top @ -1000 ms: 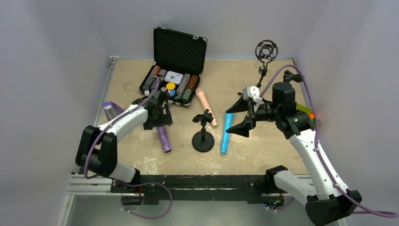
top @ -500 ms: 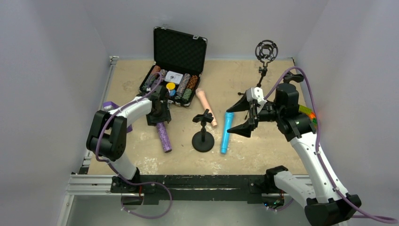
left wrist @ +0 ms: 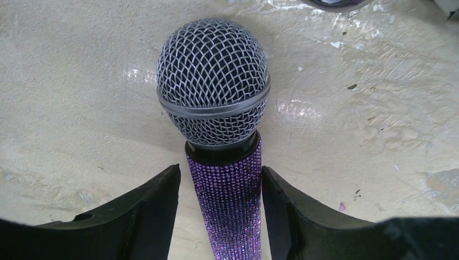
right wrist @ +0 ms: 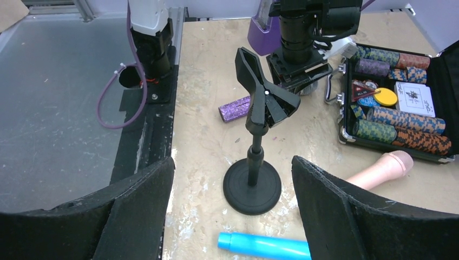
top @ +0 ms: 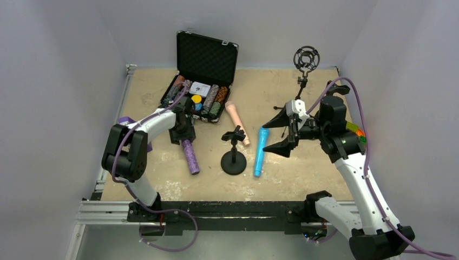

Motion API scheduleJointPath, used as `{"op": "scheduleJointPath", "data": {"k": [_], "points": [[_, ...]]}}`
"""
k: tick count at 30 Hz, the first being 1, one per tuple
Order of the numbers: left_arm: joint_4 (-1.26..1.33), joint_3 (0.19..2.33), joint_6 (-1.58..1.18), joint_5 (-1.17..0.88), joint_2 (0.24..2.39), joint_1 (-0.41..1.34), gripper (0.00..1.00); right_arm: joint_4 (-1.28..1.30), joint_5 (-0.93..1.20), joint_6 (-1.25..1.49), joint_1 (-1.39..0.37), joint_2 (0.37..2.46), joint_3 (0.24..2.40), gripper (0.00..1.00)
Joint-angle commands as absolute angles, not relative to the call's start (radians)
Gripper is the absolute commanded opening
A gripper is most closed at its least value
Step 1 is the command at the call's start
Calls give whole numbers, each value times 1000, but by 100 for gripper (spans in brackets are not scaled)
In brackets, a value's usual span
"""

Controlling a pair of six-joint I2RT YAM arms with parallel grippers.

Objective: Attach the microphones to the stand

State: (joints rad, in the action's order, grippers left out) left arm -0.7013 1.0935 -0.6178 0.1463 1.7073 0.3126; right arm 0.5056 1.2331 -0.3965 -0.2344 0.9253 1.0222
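Beneath left claw (top: 182,137) | purple microphone (top: 191,158) head hidden overhead; grip unclear

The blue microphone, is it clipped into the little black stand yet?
No, the blue microphone lies flat beside the stand, whose clip holds nothing.

From above, the left gripper (top: 184,138) covers the head of the purple microphone (top: 191,158). In the left wrist view that microphone's handle runs off the bottom edge, as do the gripper's fingers (left wrist: 146,216) — whether they press the handle or merely flank it cannot be told. In the right wrist view the clip of the stand (right wrist: 253,189) hides the middle of the purple handle. The blue microphone (right wrist: 260,245) is cut by the bottom edge and vanishes behind the right gripper's finger (right wrist: 357,216), which also covers the rest of the pink microphone (right wrist: 381,169) — and the chip case (right wrist: 450,70) runs off the right edge.
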Motion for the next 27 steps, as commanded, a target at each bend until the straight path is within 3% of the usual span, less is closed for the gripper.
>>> {"op": "scheduleJointPath", "data": {"k": [1,13,15,17,18,22,27], "points": [[-734,1129,-640,158,1718,319,60,509,1276,-392,-225,892,1046,83],[-774,1162,-686,190,1746,344,53,565,1307,-403,-202,873,1092,83],[-760,1149,-682,189,1737,344,40,572,1286,-420,-202,871,1091,83],[-723,1123,-665,177,1712,342,8,592,1258,-462,-202,872,1094,83],[-702,1106,-657,175,1698,342,0,623,1237,-504,-202,875,1104,83],[-608,1037,-593,147,1577,344,0,821,1179,-740,-202,924,1201,84],[-416,907,-408,-4,1263,342,0,1093,1167,-1054,-208,1058,1358,87]]}}
